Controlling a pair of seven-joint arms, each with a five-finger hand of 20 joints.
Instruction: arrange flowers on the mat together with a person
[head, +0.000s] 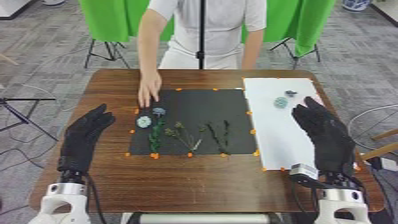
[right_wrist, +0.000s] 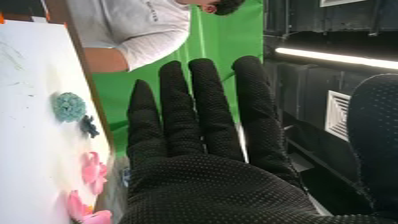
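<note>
**While a person's hand (head: 149, 87) reaches in at the black mat (head: 204, 102), both of my hands are open**

With fingers partly bent and grasping nothing, my left hand (head: 82, 135) lies to the left of the mat, above the brown wooden table (head: 160, 187). My right hand (head: 324, 132), likewise released, is at the right part of the white sheet (head: 274, 132); in the right wrist view its fingers are extended and parted. Arranged on the mat, from left to right, are a pale blue flower (head: 144, 121), a blue-grey flower (head: 159, 111) on a leafy green stem, branching sprigs (head: 191, 142) and two slender dark green sprigs (head: 226, 132). The person's fingertips are just beside the blue-grey flower; contact cannot be determined. On the sheet, right of the mat, lie a blue-green flower (head: 281, 102), a small dark flower (head: 290, 93) close beside it and, near these, pink flowers (right_wrist: 93, 172).
</note>
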